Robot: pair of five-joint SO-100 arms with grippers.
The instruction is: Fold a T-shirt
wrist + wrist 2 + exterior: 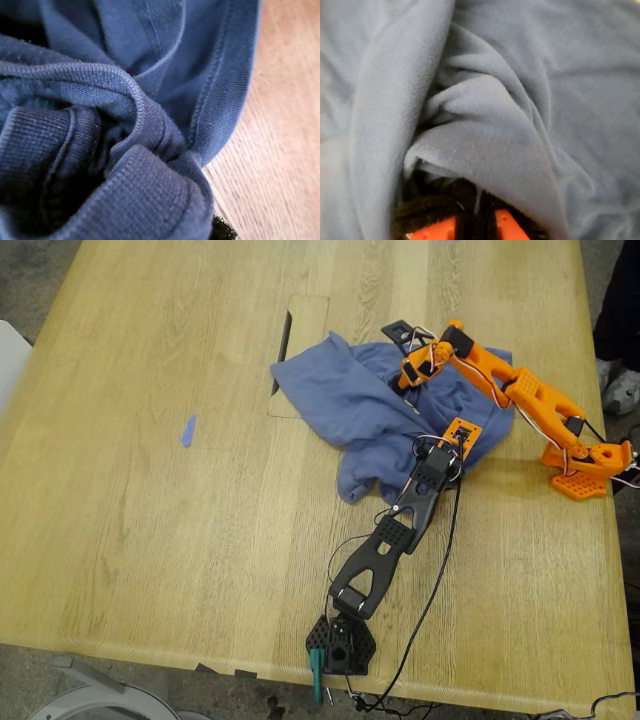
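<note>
The T-shirt (360,410) lies crumpled on the counter (150,540), in the half toward the exterior view's right edge and nearer the far edge than the near one. One corner is spread flat toward the counter's middle, and the rest is bunched in folds.

An orange arm (520,390) is based at the exterior view's right edge. It reaches across with its tip down on the far part of the heap. A black arm (400,530) is based at the near edge. It reaches up with its tip pressed onto the cloth's side nearest the exterior view's right edge. I cannot tell from the wrist views which arm is which.

My first claw's camera is filled with the ribbed collar (125,100) and a hem, rucked up close. Bare wood lies just beside the cloth. I cannot tell whether this claw is open or closed.

My second claw (465,225) shows only as orange and black parts, touching a fold of cloth that rises right over them. I cannot tell whether it grips the cloth.

A tape strip (187,430) lies well apart from the T-shirt, toward the exterior view's left edge.
</note>
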